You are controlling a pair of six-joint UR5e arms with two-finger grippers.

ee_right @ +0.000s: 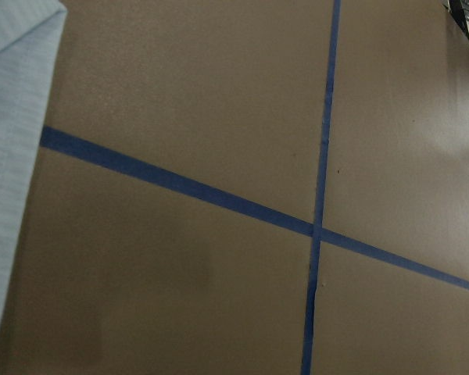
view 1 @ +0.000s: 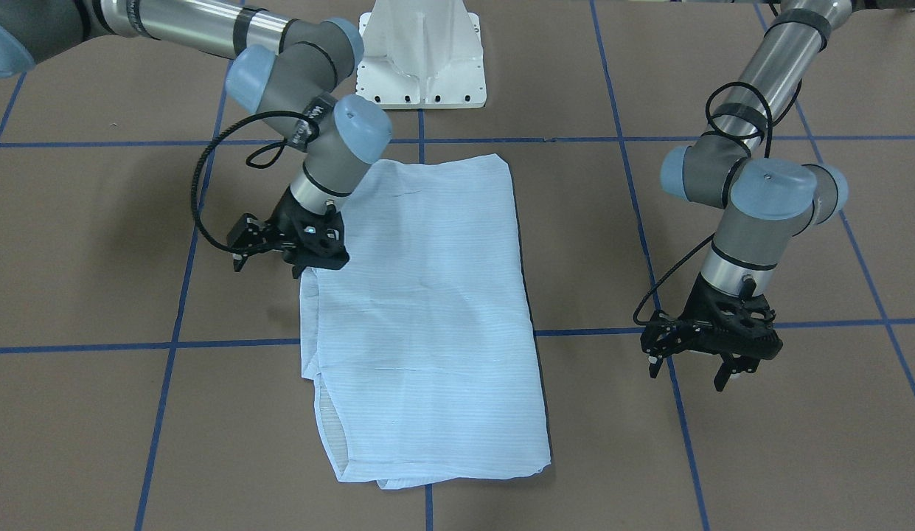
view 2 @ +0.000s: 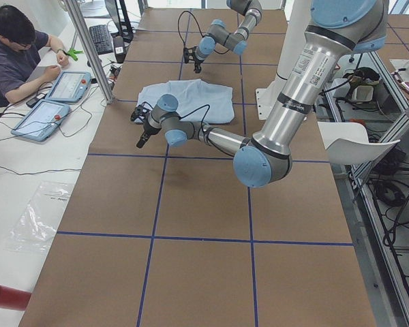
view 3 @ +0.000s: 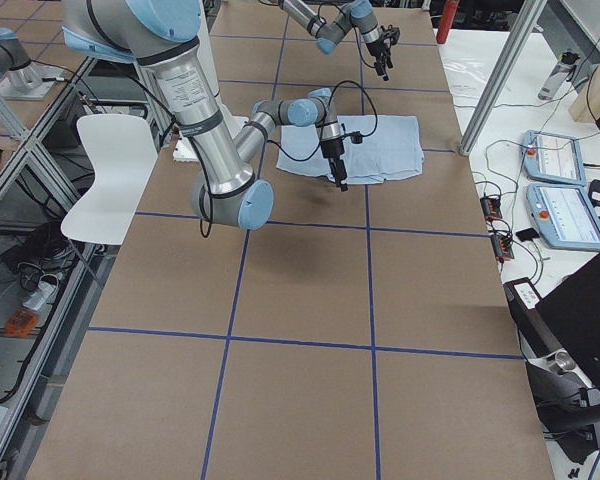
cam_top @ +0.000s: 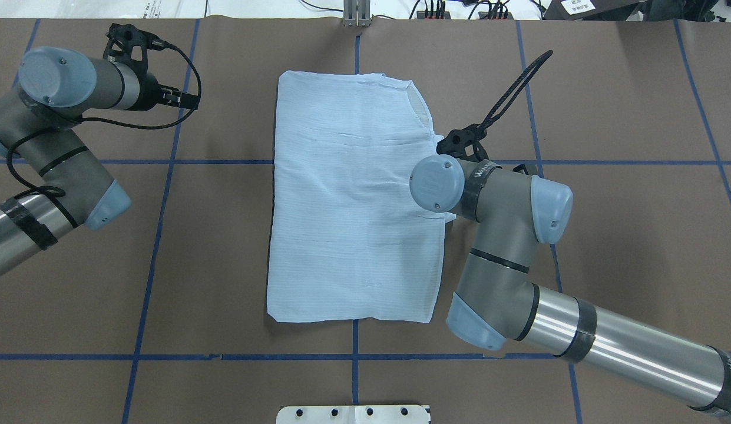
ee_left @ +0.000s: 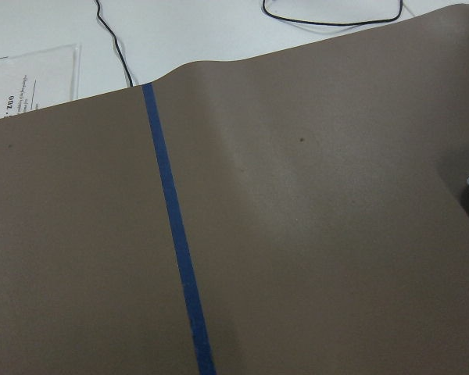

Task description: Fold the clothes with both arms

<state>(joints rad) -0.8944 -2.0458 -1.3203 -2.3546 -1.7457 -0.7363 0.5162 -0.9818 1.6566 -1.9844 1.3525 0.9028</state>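
Brown paper crossed by blue tape lines (view 1: 228, 344) covers the table (view 1: 96, 258). At its middle the shirt (view 1: 428, 295) is laid flat, already folded into a long rectangle, with layered edges showing along one long side. The right gripper (view 1: 268, 267) is poised at that side, its jaws parted and nothing gripped. The left gripper (view 1: 686, 377) is held well apart from the shirt on the other side, likewise spread and empty. The lengthwise folding appears done. A crosswise fold seems next, for which both corners of one short end would need to be pinched and carried over together.
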